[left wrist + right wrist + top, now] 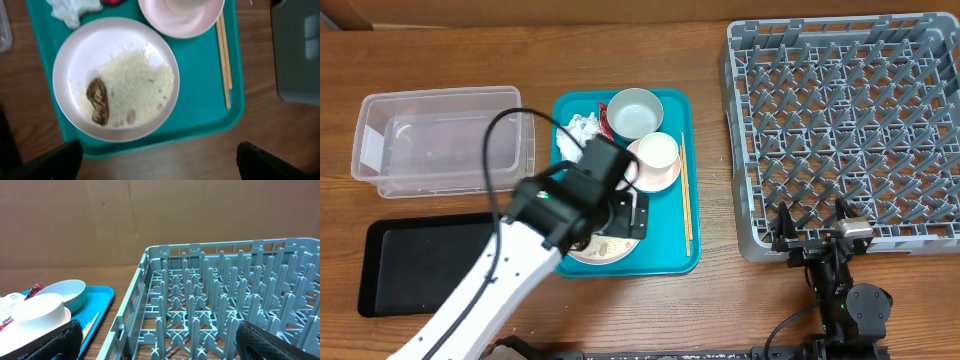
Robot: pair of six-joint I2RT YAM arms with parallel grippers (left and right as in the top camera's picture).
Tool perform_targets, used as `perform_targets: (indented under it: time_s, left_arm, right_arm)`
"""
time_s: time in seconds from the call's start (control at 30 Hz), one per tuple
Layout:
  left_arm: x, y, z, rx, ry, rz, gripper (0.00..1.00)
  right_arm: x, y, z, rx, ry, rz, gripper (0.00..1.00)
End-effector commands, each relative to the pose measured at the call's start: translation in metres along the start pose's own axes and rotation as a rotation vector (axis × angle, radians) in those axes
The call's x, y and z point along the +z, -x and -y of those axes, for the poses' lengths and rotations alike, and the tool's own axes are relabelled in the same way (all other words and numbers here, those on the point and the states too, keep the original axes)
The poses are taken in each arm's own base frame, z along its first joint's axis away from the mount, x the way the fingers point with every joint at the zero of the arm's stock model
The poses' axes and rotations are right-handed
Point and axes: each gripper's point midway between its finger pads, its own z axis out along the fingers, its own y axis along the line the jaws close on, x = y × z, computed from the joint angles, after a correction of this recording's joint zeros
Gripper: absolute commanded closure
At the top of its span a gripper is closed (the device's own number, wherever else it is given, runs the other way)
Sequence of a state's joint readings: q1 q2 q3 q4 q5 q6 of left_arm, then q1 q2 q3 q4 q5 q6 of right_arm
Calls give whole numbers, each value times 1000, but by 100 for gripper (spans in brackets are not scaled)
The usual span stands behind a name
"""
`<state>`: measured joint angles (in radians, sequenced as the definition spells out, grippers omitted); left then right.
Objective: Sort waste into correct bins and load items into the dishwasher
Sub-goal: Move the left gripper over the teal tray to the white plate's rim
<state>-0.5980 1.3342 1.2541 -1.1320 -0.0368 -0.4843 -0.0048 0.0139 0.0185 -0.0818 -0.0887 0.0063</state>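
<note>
Nearest the robot, the left gripper [160, 162] is held above the near end of the teal tray [668, 262], its jaws spread wide with nothing between them. The right gripper [160, 342], likewise wide and holding nothing, is parked off the tray's right side, at the near edge of the dish rack [850, 130]. On the tray's near end the plate [75, 45] is seen, directly beneath the left gripper. Farther along, a cup [657, 150] is stood on a saucer [660, 181], with the chopsticks [686, 205] laid along the tray's right edge. At the far end the bowl [636, 110], the tissue [583, 127] and the red wrapper [603, 118] are gathered. Left of the tray, the clear tub [440, 140] and the black tray [415, 262] are seen with nothing visible in them, and no dish is seen in the rack. The task is therefore judged barely begun: all waste is left to be sorted, every dish to be loaded. Only in the left wrist view are the rice [135, 80] and a brown scrap [98, 100] on the plate fully revealed, the arm partly covering them from overhead. Only from overhead are both bins shown clearly, and the rack's pegs are seen side-on only in the right wrist view.
</note>
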Motion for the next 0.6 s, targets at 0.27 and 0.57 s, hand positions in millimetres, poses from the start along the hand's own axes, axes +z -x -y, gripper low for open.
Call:
perform_targets:
  time_s: [0.27, 0.57]
  left_arm:
    - [30, 23, 27, -6, 21, 46, 3]
    - [75, 6, 36, 55, 109, -59, 39]
  right_arm:
    - [0, -2, 0, -4, 1, 5, 0]
    - [0, -2, 0, -4, 1, 5, 0]
